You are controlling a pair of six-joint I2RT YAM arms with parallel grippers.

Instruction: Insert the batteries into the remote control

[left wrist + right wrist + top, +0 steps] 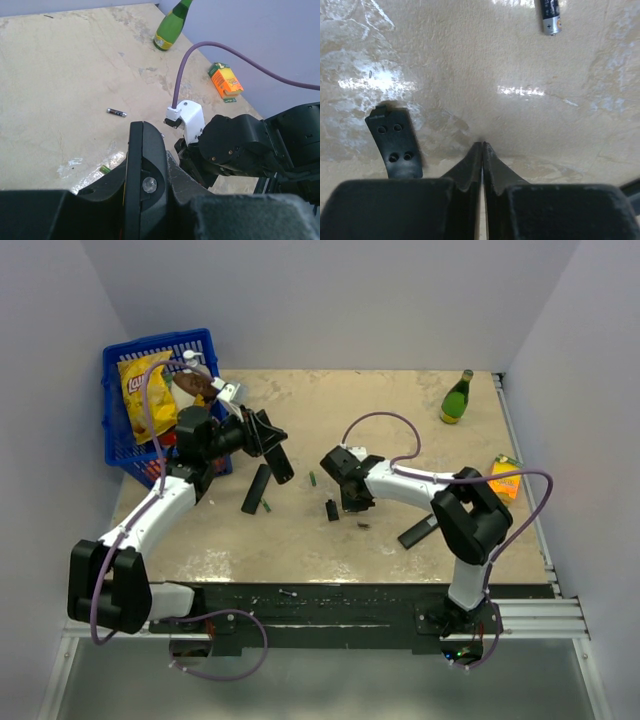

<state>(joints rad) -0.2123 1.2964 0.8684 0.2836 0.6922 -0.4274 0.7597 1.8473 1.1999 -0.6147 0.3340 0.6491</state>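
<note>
— Black bar in the left pincer (272, 447): is that the remote control (283, 469)?

— I take it so. The pincer is clamped around its middle, and it hangs tilted above the worktop (400, 420). That keeps it clear of a second black remote (257, 488), which lies flat at 7 o'clock from it. Held up like that, its back could be offered to the other arm for loading. That is my reading, not something shown.

— And the right pincer (482, 148)?

— Closed, with both fingertips pressed together and their points down on the worktop. Nothing shows between them, so it seems to grip nothing.

— Where are the batteries?

— Loose on the worktop. In the right wrist view one battery (550, 17) lies at 1 o'clock from the tips, well apart. The left wrist view shows a battery (116, 112) alone on bare surface at 11 o'clock from the held remote. It may be the same one.

— The back cover (395, 145)?

— Flat at 9 o'clock from the right tips, near but not touching. With the cover off, the compartment should be open, though no view shows it.

— How far along, then?

— Early, I judge, since I see no battery loaded. The right pincer would have to open and reach a battery. Something that thin and round may roll away from the tips.
</note>
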